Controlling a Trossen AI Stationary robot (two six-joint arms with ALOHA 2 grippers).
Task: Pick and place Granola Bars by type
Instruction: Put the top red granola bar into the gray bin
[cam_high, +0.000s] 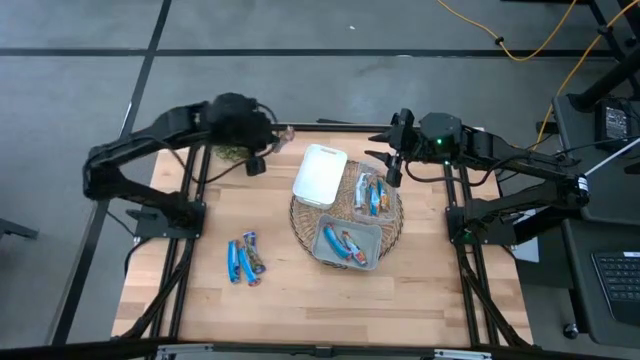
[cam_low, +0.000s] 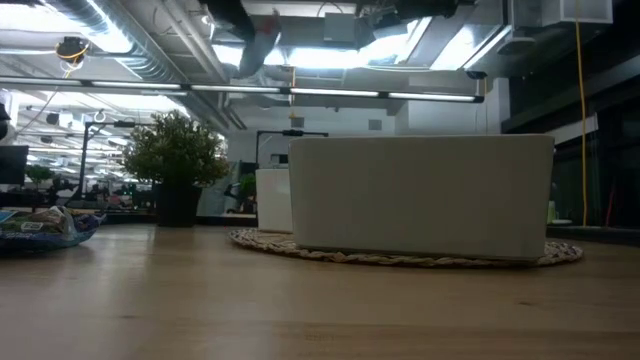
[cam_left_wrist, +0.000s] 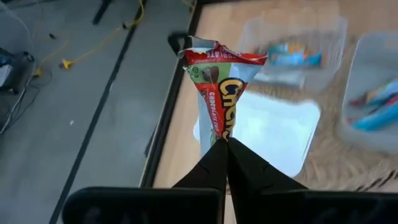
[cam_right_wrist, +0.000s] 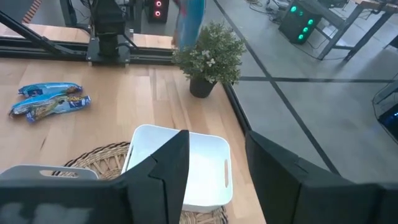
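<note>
- High view is giving us the wooden table (cam_high: 330, 300), with our two dark arms reaching in from either side toward its far edge.
- We are seeing a round woven mat (cam_high: 300, 228) lying at the table's middle, and three containers are sitting on it.
- The white tray (cam_high: 319, 176) is resting tilted on the mat's far left part; in the low view it (cam_low: 420, 195) is showing small behind the near bin's left end.
- Two clear bins are sharing the mat: one (cam_high: 371, 190) toward our right gripper and one (cam_high: 348, 245) at the near edge, each holding Granola Bars (cam_high: 345, 243) in blue and reddish wrappers.
- A small potted plant (cam_right_wrist: 208, 57) is standing at the far left corner of the table, beneath our left arm.
- Our left gripper (cam_high: 268, 133) is hanging above the far edge, just beside the white tray; in the left wrist view its fingers (cam_left_wrist: 214, 165) are pinched together on a red-and-silver bar (cam_left_wrist: 219, 87), which is dangling in the air.
- Our right gripper (cam_high: 393, 165) is hovering over the mat's far right edge, and its fingers (cam_right_wrist: 168, 165) are standing apart with nothing between them.
- A few loose blue bars (cam_high: 244, 259) are lying together on the bare wood, left of the mat and well apart from it.
</note>
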